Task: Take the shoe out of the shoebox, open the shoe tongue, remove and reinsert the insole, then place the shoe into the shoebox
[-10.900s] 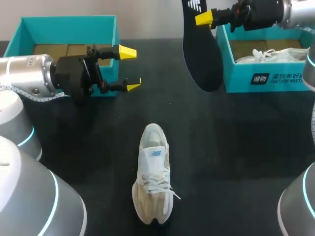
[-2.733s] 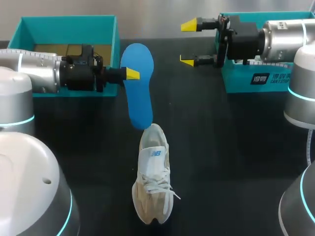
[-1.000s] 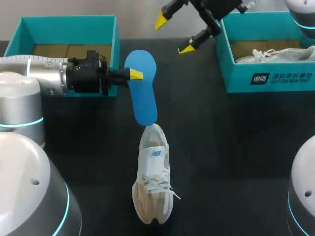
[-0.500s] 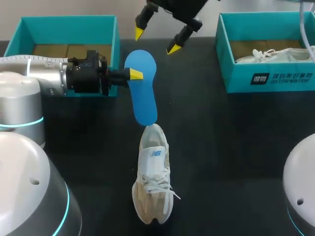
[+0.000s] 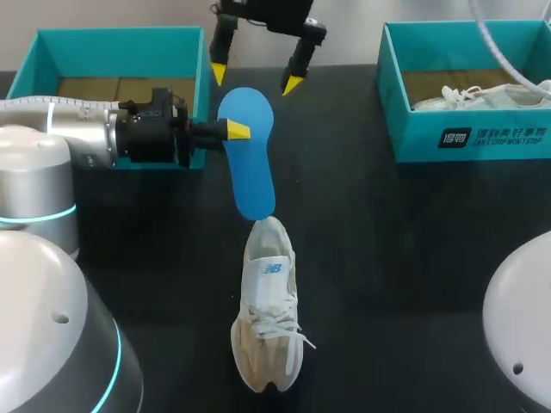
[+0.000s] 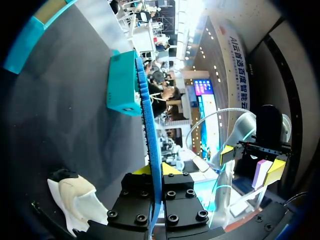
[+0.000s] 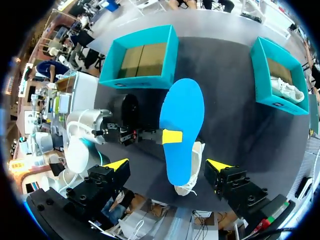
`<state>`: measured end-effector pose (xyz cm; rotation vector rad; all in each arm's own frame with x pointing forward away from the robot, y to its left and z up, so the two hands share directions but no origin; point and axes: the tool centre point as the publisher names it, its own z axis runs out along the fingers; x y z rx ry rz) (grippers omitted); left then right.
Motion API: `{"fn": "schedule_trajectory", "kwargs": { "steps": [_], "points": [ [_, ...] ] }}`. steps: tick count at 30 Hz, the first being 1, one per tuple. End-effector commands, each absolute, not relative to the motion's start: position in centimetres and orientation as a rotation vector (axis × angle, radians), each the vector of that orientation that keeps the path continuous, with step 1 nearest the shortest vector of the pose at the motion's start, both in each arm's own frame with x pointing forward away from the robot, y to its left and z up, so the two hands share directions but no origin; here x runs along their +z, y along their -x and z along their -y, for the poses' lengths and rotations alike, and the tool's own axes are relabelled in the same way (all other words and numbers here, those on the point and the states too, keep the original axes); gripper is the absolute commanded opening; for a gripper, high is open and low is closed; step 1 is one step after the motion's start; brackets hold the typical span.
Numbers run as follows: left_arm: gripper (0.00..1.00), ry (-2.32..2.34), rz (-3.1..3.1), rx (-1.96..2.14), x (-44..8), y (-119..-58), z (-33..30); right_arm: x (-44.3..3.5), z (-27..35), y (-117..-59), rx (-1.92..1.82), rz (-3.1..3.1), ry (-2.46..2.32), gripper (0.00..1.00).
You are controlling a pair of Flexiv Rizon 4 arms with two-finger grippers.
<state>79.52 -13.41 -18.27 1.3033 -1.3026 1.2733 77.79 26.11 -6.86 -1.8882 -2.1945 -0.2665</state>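
A blue insole (image 5: pixel 247 159) is held flat over the table, its near end just above the heel of the white shoe (image 5: pixel 268 301). My left gripper (image 5: pixel 229 130) is shut on the insole's far half. In the left wrist view the insole (image 6: pixel 150 135) runs edge-on between the fingers, with the shoe (image 6: pixel 75 200) beside it. My right gripper (image 5: pixel 256 79) stands open at the back, pointing down, its tips either side of the insole's far end without touching it. From the right wrist the insole (image 7: pixel 181 125) and shoe (image 7: pixel 193 172) lie ahead of the open right gripper (image 7: pixel 167 165).
An open teal shoebox (image 5: pixel 120 36) stands at the back left behind my left arm. A second teal shoebox (image 5: pixel 392 103) at the back right holds another white shoe (image 5: pixel 482 96). The black table is bare around the shoe.
My right gripper has swung left along the back of the table and turned to point down over the insole's far end. The left arm has come lower and now grips the insole; the shoe has stayed put.
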Motion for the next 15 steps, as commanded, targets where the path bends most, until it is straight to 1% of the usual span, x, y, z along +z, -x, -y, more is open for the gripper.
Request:
{"fn": "schedule_trajectory", "kwargs": {
  "steps": [1,15],
  "points": [
    [0.0,-1.304,1.303,1.272,-18.3,-79.5,13.4,-7.1,-27.6,-78.0,-0.062,2.337,1.991,1.0],
    [0.0,-1.304,1.303,1.272,-18.3,-79.5,13.4,-7.5,-29.6,-77.0,0.025,2.371,2.032,1.0]
  ]
}}
